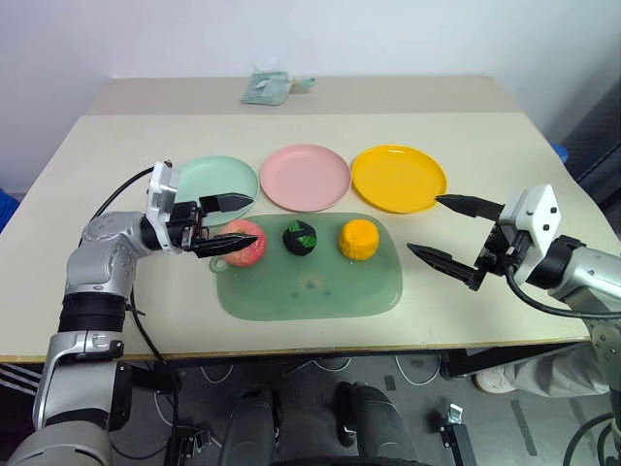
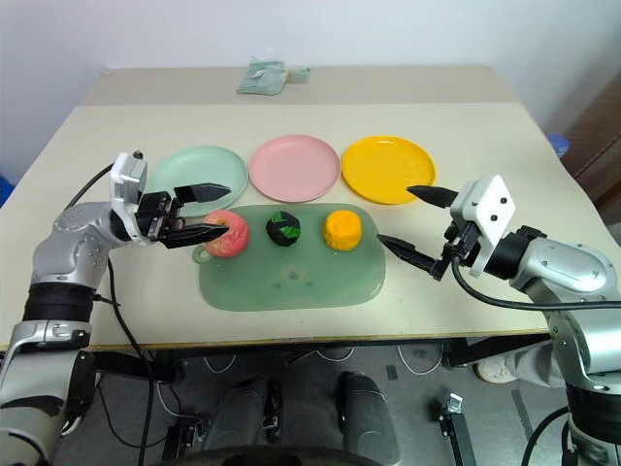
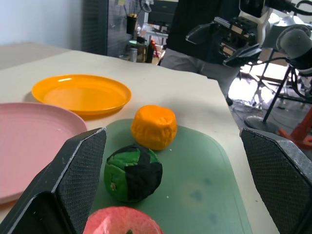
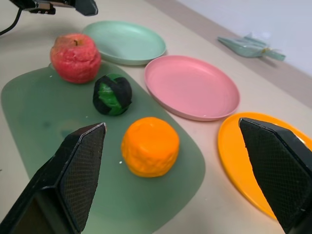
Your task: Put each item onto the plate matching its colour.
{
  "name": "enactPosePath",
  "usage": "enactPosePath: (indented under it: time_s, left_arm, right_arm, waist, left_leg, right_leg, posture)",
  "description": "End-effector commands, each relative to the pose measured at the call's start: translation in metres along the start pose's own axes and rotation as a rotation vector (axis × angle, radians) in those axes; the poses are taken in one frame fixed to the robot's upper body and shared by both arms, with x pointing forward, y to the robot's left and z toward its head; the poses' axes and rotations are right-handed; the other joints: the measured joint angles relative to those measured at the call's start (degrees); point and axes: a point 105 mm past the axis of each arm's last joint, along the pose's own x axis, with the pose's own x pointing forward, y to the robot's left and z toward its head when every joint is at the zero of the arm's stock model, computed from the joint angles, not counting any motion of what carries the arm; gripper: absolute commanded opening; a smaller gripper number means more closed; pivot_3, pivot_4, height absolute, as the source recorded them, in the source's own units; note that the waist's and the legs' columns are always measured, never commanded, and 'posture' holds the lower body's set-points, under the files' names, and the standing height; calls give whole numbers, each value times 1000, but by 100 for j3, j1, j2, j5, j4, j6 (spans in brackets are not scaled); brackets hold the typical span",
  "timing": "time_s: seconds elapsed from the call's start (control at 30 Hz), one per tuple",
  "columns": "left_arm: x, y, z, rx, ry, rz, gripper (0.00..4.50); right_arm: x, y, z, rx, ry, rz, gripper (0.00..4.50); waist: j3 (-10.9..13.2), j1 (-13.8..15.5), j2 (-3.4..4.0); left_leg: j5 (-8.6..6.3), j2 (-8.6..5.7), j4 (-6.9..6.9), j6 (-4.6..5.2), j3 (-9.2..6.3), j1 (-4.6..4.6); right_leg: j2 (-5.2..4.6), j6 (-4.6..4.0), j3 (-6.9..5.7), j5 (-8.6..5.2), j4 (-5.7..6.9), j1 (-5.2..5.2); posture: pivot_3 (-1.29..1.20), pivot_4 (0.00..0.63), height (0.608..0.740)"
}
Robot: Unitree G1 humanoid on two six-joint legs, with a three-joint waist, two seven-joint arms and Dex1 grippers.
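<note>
So far we have nothing sorted: the apple (image 1: 244, 242), the dark ball (image 1: 300, 237) and the orange fruit (image 1: 359, 239) all sit in a row on the green mat (image 1: 310, 286), while the mint plate (image 1: 215, 181), pink plate (image 1: 305, 177) and yellow plate (image 1: 399, 178) lie bare just beyond at 12 o'clock. Our left hand (image 1: 217, 223) flanks the apple at the row's 9 o'clock end, fingers wide apart and gripping nothing (likely the first pick). Our right hand (image 1: 450, 233) waits at 3 o'clock, equally spread and empty; all three placements remain.
</note>
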Motion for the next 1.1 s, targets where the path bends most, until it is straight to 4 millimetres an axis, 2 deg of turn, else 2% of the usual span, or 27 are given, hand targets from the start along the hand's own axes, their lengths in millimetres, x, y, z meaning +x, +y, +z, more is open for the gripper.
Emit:
enactPosePath:
  time_s: [0.03, 0.13, 0.3, 0.5, 0.67, 0.87, 1.1]
  left_arm:
    - [1, 2, 10, 50, -2, -4, 4500]
    - [-1, 1, 11, 59, -3, 3, 4500]
    - [-16, 1, 19, 79, 16, 43, 4500]
    - [-29, -1, 21, 94, 44, 82, 4500]
    - [-39, -2, 13, 92, 88, 109, 4500]
    - [-43, 9, 5, 124, 180, 167, 4500]
    - [-43, 14, -8, 113, 208, 185, 4500]
  right_arm:
    - [-2, -4, 16, -54, -41, -15, 4450]
    - [0, -6, 13, -56, -43, -9, 4450]
    - [10, -5, 18, -47, -80, 31, 4450]
    - [21, 16, 26, 14, -108, 192, 4450]
    - [33, 26, 34, 8, -121, 228, 4450]
    - [28, 38, 36, 27, -67, 301, 4450]
    - [35, 53, 44, -30, -43, 359, 4450]
  waist:
    - [0, 7, 0]
    - [0, 23, 0]
    - [0, 17, 0]
    - [0, 18, 0]
    - [0, 32, 0]
    - [0, 36, 0]
    - [0, 21, 0]
  left_leg:
    - [0, 0, 0, 0, 0, 0]
    - [0, 0, 0, 0, 1, -2]
    - [0, 0, 0, 0, 0, -2]
    - [0, 1, -2, 0, 1, -2]
    - [0, 1, 0, 0, 1, -3]
    - [0, 1, -1, 0, 3, -5]
    - [0, 2, -1, 0, 3, -4]
  right_leg:
    - [0, 0, 0, 0, 0, 0]
    - [0, 1, 0, 0, -3, 0]
    - [-1, 0, 0, -1, -3, 0]
    - [-1, 0, 0, 0, -2, -2]
    - [-2, -2, 0, -1, -1, -2]
    - [-4, -3, 0, -2, -3, -3]
    - [-3, -3, -1, -2, -1, -7]
  posture:
    - [0, 150, 740]
    - [0, 150, 740]
    - [0, 150, 740]
    - [0, 150, 740]
    - [0, 150, 740]
    - [0, 150, 740]
    - [0, 150, 740]
